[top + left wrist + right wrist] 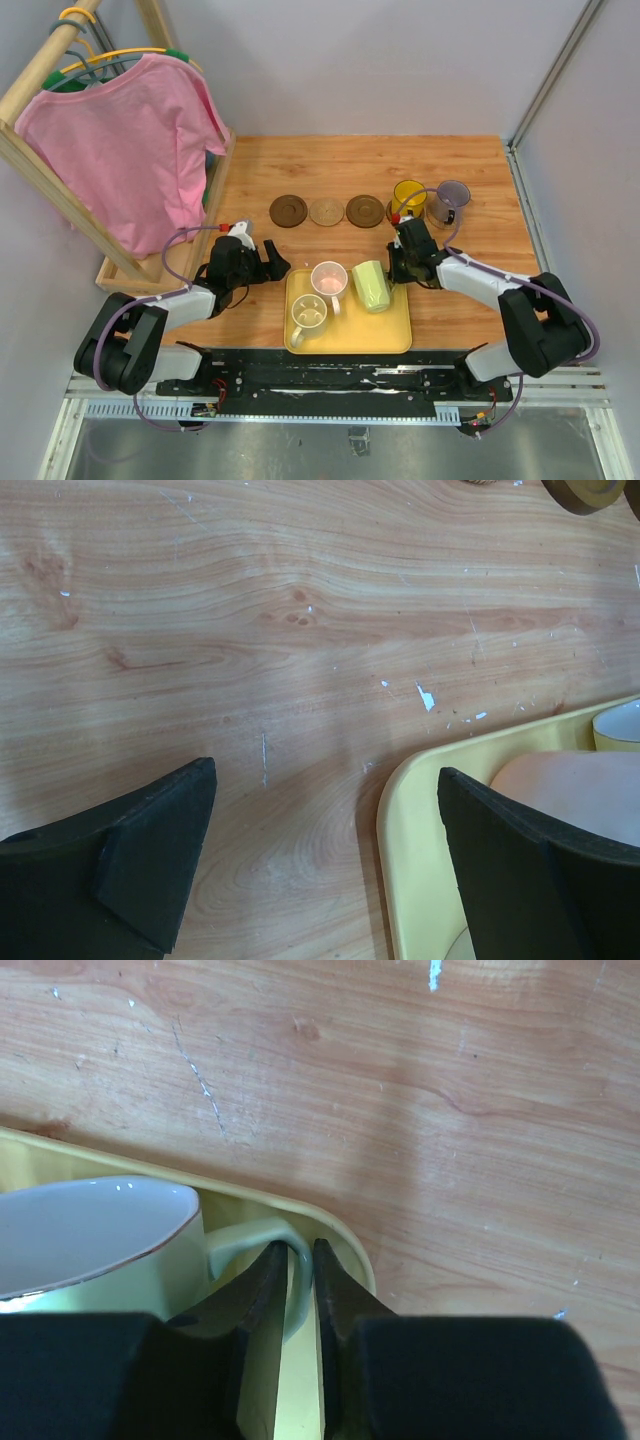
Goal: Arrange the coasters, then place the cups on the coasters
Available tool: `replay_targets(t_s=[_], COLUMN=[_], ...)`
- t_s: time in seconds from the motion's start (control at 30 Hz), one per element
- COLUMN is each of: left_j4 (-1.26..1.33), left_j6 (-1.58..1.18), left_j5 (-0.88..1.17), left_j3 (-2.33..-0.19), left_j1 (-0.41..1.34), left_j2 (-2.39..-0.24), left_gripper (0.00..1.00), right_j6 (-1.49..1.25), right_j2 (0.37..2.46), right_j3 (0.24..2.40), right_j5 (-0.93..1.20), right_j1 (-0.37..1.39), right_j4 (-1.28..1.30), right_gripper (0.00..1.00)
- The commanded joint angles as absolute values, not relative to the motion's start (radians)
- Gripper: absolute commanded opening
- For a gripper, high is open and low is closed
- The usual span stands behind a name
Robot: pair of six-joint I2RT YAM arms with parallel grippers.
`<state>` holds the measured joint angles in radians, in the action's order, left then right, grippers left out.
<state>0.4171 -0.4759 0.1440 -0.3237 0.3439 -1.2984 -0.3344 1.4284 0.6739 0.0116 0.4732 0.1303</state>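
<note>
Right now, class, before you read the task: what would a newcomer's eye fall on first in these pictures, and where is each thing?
The pink T-shirt hanging on the wooden rack at the far left draws the eye first. Next comes the yellow tray in the middle at the near edge, holding three cups. At its right side, the right gripper pinches the handle of the green cup.
</note>
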Motion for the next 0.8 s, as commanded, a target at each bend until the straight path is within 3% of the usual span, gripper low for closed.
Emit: replay_targets(t_s=[0.0,0.1,0.37,0.77], left_j4=[0.400,0.399,0.401,0.407], left_j6=[-0.474,-0.476,-0.480,-0.482], left_j5=[0.146,0.145,0.148,0.158], left_j3=[-0.330,-0.330,-0.326,-0.307], left_j1=[0.355,0.355,0.355,0.358], left_j2=[-1.312,-1.310,-1.300,-1.272], left_gripper=[0.97,0.97,0.97,0.97], right_j6=[-0.321,-0.318,-0.307,-0.297], right_j2=[1.462,1.465,1.306,1.036], right_j3=[0.660,0.660,0.656,0.531], right_j5=[0.005,-0.001,-0.089,-0.466], right_j1=[0.460,0.461,0.508,0.738], right_j4=[0.121,0.129,0.164,0.047], right_gripper=[0.10,0.01,0.01,0.01])
